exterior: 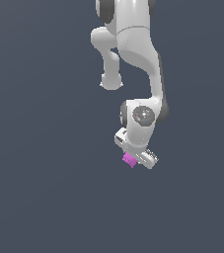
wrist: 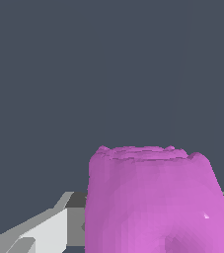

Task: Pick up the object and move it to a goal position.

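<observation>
Magenta-pink lump [exterior: 129, 159] sits at the white gripper [exterior: 133, 160], tucked against the Panda arm's [exterior: 138, 54] lowest end; grip state: cannot tell, fingertips hidden.

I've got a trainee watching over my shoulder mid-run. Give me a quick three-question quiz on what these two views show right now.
1. True or false: in the exterior view, the pink object sits right at the gripper, at the arm's lower end.
2. Multiple choice: in the wrist view, the pink object is (a) far off and tiny, (b) close up and filling much of the frame, (c) absent.
3. Short answer: is any goal marker visible in either view?

Key
1. True.
2. b.
3. No; only plain dark background shows around the arm and object.
</observation>
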Available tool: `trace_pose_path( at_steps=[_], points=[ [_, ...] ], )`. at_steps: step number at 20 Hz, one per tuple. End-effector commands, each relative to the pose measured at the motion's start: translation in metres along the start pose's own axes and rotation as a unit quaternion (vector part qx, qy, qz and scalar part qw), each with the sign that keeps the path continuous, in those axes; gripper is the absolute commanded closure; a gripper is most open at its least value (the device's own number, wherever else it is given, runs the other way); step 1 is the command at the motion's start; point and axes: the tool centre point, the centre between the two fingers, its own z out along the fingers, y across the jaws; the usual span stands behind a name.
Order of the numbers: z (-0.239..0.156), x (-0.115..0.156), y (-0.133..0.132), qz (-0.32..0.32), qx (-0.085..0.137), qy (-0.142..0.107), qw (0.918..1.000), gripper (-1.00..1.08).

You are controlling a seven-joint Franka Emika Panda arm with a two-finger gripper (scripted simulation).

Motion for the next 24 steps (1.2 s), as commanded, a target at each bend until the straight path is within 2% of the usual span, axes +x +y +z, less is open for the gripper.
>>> trace_pose_path(
  at_steps=[1,7,18,24],
  points=[
    [0.0,0.002,0.005,0.0,0.0,0.0,1.0,1.08],
    [-0.002,0.009,0.033,0.0,0.0,0.0,1.0,1.08],
    [-0.009,0.033,0.126,0.0,0.0,0.0,1.0,1.08],
    [-0.011,0.044,0.16,0.0,0.0,0.0,1.0,1.08]
  ],
)
